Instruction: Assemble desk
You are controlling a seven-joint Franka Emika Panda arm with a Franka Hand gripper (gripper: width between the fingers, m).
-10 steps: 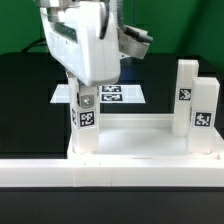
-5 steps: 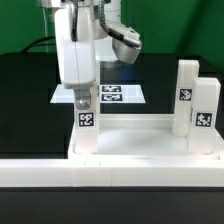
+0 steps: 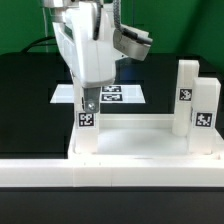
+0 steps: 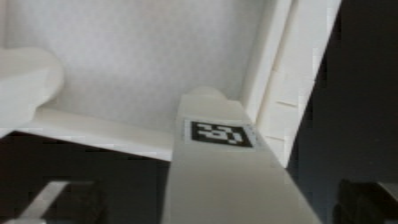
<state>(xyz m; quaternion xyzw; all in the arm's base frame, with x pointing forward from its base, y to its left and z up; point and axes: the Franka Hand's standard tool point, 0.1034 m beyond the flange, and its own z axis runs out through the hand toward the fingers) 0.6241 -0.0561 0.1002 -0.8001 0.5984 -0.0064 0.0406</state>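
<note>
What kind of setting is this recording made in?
Most likely a robotics lab bench for assembly trials: a black table, a marker board lying flat on it, tag-marked white legs standing on the desk panel, and a gripper above one leg.

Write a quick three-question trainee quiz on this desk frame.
1. How many legs stand upright on the desk panel in the exterior view?
2. True or false: the pincer is at the legs on the exterior view's right.
3. What lies flat on the table behind the panel? A) marker board B) screwdriver C) a fourth leg

Key: 1. Three. 2. False, it is over the left leg. 3. A, the marker board.
</note>
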